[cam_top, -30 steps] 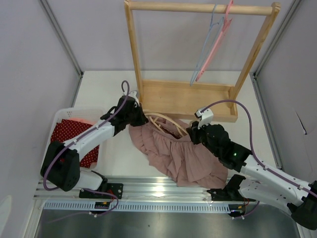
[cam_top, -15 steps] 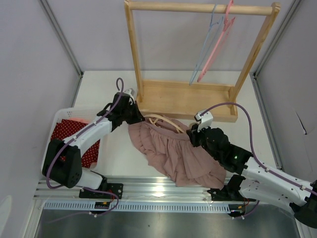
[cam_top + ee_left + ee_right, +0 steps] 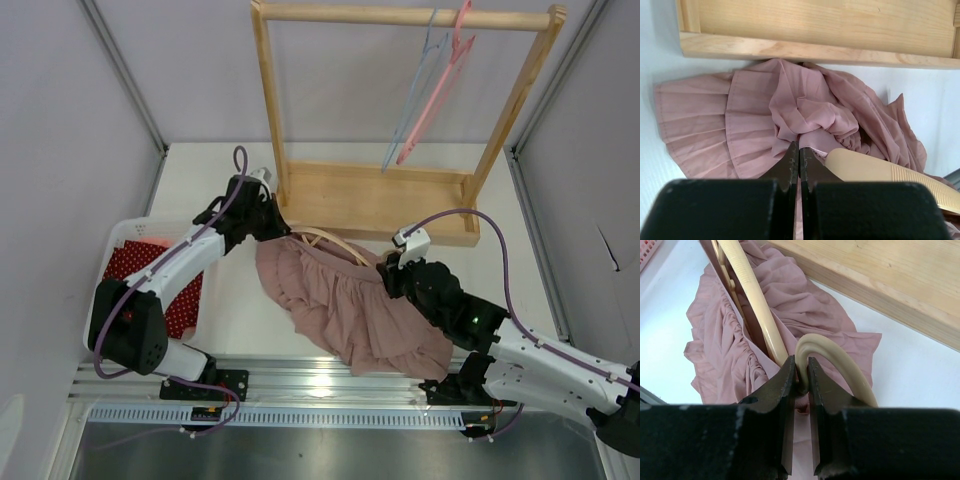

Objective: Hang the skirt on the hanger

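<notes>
A pink pleated skirt (image 3: 340, 305) lies on the table in front of the wooden rack, with a cream hanger (image 3: 325, 238) partly inside its waist. My left gripper (image 3: 277, 225) is shut on the skirt's waistband (image 3: 812, 140) near the rack's base; the cream hanger arm (image 3: 875, 167) lies just to its right. My right gripper (image 3: 388, 268) is shut on the hanger's curved hook (image 3: 812, 347). The hanger's arm (image 3: 752, 300) runs away into the skirt (image 3: 720, 350).
The wooden rack (image 3: 375, 195) stands behind the skirt, with a blue hanger (image 3: 415, 85) and a pink hanger (image 3: 440, 80) on its top bar. A white basket (image 3: 125, 235) with red dotted cloth (image 3: 135, 270) sits at the left.
My left gripper has pulled the skirt's waistband up and left toward the rack's corner post. The skirt and hanger have shifted left with it. My right gripper has stayed almost still.
</notes>
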